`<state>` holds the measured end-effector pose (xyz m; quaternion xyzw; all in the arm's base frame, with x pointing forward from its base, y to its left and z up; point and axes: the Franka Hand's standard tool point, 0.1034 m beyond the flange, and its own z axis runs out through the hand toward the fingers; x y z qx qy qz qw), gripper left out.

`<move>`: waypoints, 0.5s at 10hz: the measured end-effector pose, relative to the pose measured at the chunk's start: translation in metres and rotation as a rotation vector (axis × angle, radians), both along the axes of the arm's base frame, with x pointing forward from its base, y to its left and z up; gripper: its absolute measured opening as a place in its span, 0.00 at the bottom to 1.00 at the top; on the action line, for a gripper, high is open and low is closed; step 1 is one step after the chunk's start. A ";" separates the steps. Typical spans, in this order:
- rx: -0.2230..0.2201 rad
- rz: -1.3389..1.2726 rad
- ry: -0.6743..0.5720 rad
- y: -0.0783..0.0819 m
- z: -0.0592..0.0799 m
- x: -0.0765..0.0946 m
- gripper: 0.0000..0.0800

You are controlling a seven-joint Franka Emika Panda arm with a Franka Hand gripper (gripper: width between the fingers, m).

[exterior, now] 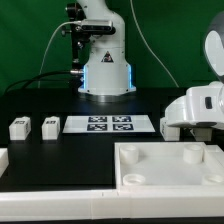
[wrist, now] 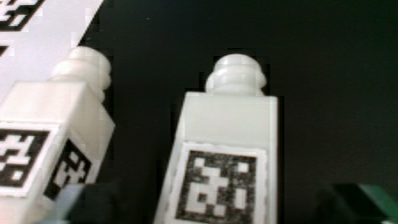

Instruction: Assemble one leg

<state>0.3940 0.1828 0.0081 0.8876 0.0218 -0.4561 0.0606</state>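
In the wrist view two white legs lie side by side on the black table, each with a rounded peg at its far end and a marker tag on its face. One leg [wrist: 228, 130] lies between my fingers and the other leg [wrist: 54, 125] is beside it. My gripper [wrist: 228, 206] is open, and its dark fingertips [wrist: 365, 200] stand on either side of the middle leg with gaps showing. In the exterior view my hand [exterior: 195, 108] is low at the right and hides these legs. Two more legs [exterior: 19, 127] [exterior: 49, 125] lie at the left.
The marker board [exterior: 110, 124] lies mid-table, and its corner shows in the wrist view [wrist: 15, 20]. The large white slab with round sockets [exterior: 150, 172] lies at the front right. A white part [exterior: 3, 157] sits at the left edge. The robot base [exterior: 105, 70] stands behind.
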 end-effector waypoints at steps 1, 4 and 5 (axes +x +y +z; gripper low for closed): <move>0.000 -0.001 0.000 0.000 0.000 0.000 0.50; -0.001 -0.004 0.000 -0.002 0.000 0.001 0.36; -0.001 -0.004 0.000 -0.002 0.000 0.001 0.36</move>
